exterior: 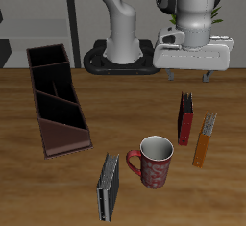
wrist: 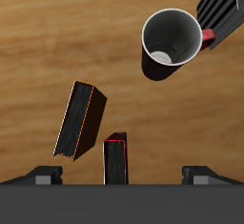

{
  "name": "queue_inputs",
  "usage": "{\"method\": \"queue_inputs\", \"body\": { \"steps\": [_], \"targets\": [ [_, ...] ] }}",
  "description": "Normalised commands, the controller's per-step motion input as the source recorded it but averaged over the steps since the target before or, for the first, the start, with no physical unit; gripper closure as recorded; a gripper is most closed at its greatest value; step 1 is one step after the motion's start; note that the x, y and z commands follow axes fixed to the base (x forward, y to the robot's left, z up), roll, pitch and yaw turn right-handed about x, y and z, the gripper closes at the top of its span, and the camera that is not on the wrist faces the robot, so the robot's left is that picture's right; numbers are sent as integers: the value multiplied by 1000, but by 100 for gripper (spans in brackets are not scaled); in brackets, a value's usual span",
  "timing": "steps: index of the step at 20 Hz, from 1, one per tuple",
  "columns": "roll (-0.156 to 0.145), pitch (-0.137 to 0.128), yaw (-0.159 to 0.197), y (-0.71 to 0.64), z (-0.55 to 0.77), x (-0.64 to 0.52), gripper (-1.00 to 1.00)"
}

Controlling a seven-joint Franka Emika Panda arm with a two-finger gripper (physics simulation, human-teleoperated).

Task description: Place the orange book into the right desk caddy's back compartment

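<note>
The orange book (exterior: 205,139) stands upright but tilted on the table, beside the dark-red book (exterior: 185,117). In the wrist view the orange book (wrist: 80,121) leans next to the dark-red book (wrist: 115,159). The right desk caddy (exterior: 60,103) lies across the table from them, with its sloped low end toward the front edge. Its back compartment (exterior: 46,59) is the far end section and holds nothing that I can see. My gripper (exterior: 188,75) hangs open and empty above the dark-red book, a little behind the orange book. Its fingertips (wrist: 38,176) show wide apart. The caddy is out of the wrist view.
A red patterned mug (exterior: 154,162) stands near the front, between the caddy and the books; it also shows in the wrist view (wrist: 172,43). A grey-black book (exterior: 108,187) stands at the front edge. The robot base (exterior: 123,57) is behind.
</note>
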Motion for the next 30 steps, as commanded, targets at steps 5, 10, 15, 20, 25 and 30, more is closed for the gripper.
{"method": "queue_inputs", "body": {
  "steps": [5,10,15,20,25,30],
  "targets": [
    [-53,-22,-3,142,-127,177,-100],
    [20,11,-7,197,-170,69,-100],
    [30,8,20,238,-232,71,-100],
    [24,2,6,127,-154,43,-100],
    [40,11,2,123,-168,35,-100],
    [1,6,15,26,-218,96,-100]
  ]
}}
